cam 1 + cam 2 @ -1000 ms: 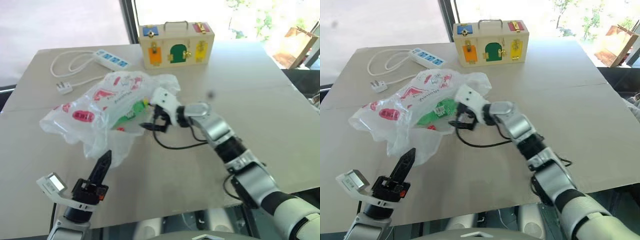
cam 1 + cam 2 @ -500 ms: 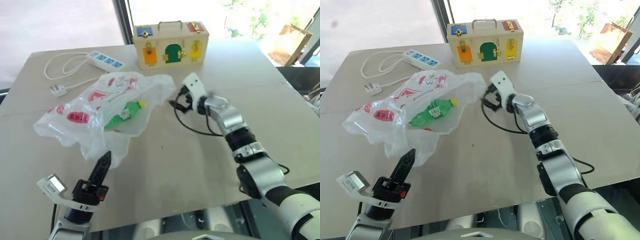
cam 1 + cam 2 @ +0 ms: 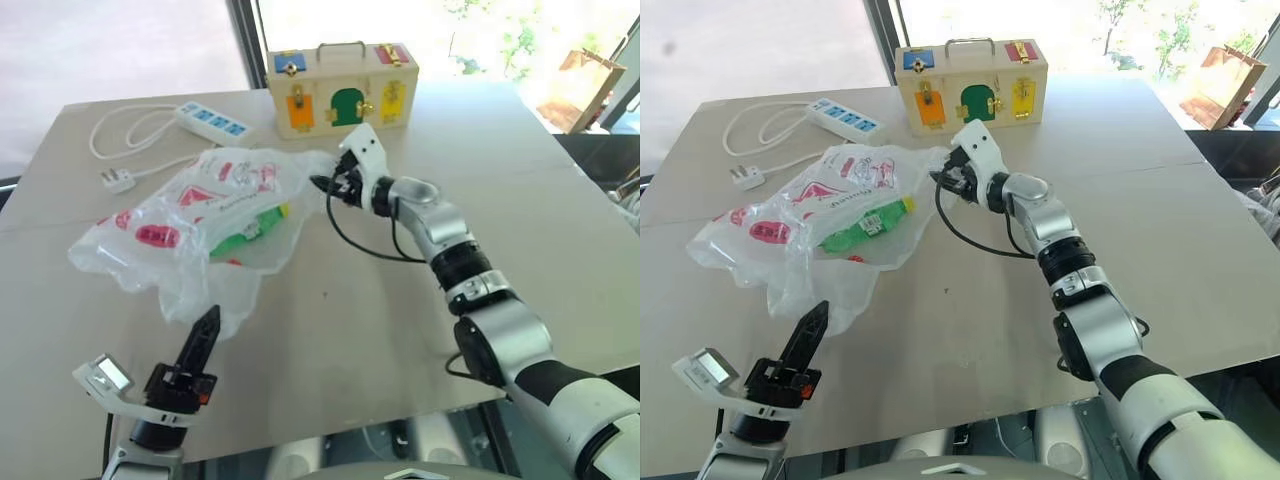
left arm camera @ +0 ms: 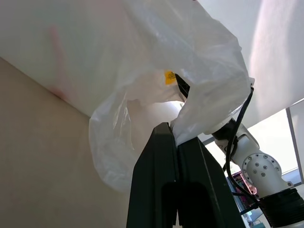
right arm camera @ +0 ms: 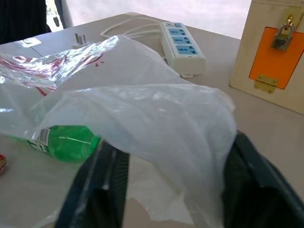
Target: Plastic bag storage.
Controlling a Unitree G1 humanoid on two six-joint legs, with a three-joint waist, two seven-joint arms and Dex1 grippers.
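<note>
Head views: plastic bag (image 3: 205,225) sprawled on the counter (image 3: 400,330) left of centre, long axis running from near-left to far-right, green bottle (image 3: 250,228) inside. Right gripper (image 3: 335,185) at the bag's far-right corner, pointing left into the film; clearly the nearer arm to the mouth end. Left gripper (image 3: 205,335) at the near edge, at the bag's near lobe, fingers pressed together, the edge of the film between them. Red logos and red script printed across the bag, too crumpled to read. White power strip (image 3: 210,117) and wooden latch box (image 3: 342,83) at the far side, apart from the bag.

Left wrist view: closed black fingers (image 4: 164,175) pinching a hanging fold of the bag; a small yellow tag seen through the film, unreadable.

Right wrist view: a fold of bag film draped between the two fingers (image 5: 102,185), which stand apart around it; whether already pinched, cannot tell. Bottle label white with a barcode, text illegible. Orange panel with padlock on the box.
</note>
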